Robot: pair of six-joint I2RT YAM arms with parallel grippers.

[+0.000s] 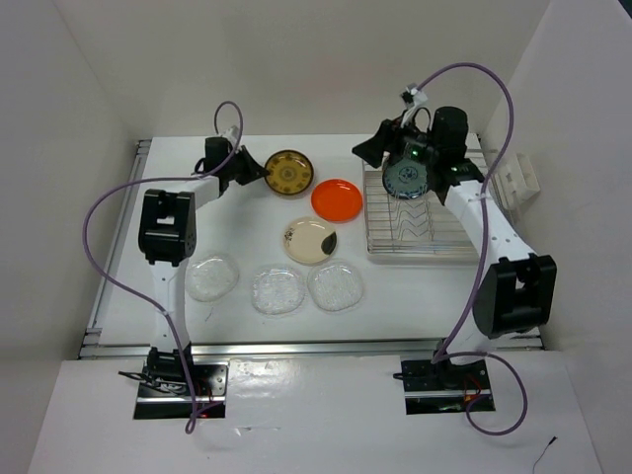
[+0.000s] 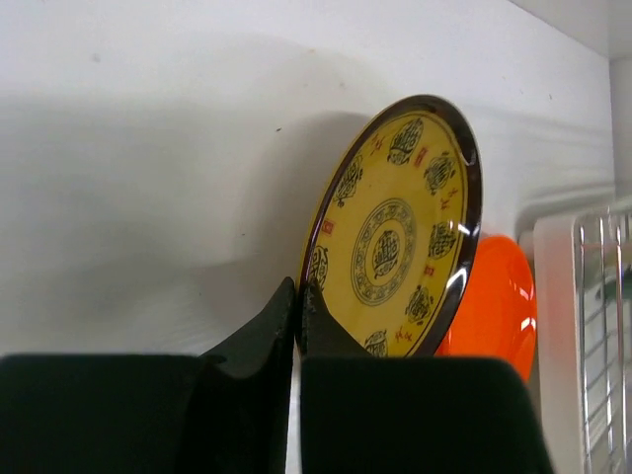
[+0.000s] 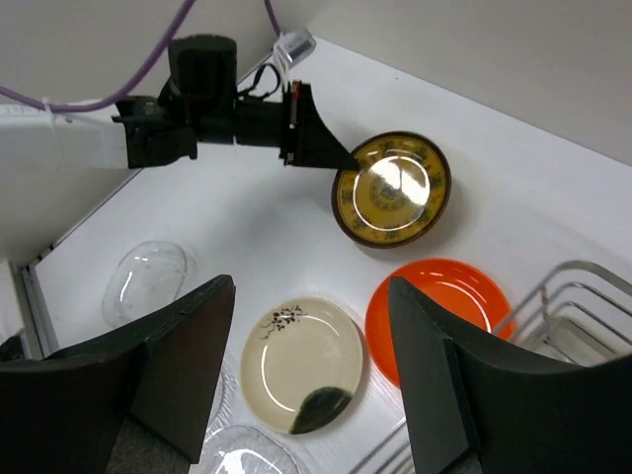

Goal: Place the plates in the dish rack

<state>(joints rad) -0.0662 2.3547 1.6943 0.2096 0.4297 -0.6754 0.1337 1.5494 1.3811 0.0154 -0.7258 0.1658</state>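
My left gripper (image 1: 255, 169) (image 2: 299, 296) is shut on the left rim of the brown plate with gold pattern (image 1: 289, 173) (image 2: 395, 247) (image 3: 392, 188) at the back of the table. Beside it lies the orange plate (image 1: 336, 200) (image 2: 499, 306) (image 3: 439, 296), and the cream plate with a dark patch (image 1: 311, 240) (image 3: 304, 360) lies in front. Three clear glass plates (image 1: 212, 276) (image 1: 277, 290) (image 1: 335, 286) sit in a row nearer the arms. A teal patterned plate (image 1: 406, 179) stands upright in the dish rack (image 1: 420, 222) (image 3: 583, 296). My right gripper (image 1: 380, 150) (image 3: 308, 296) hangs open and empty above the rack's left end.
White walls close in the table at the back and on both sides. Purple cables loop above each arm. A small white fitting (image 1: 518, 178) sits on the right wall beside the rack.
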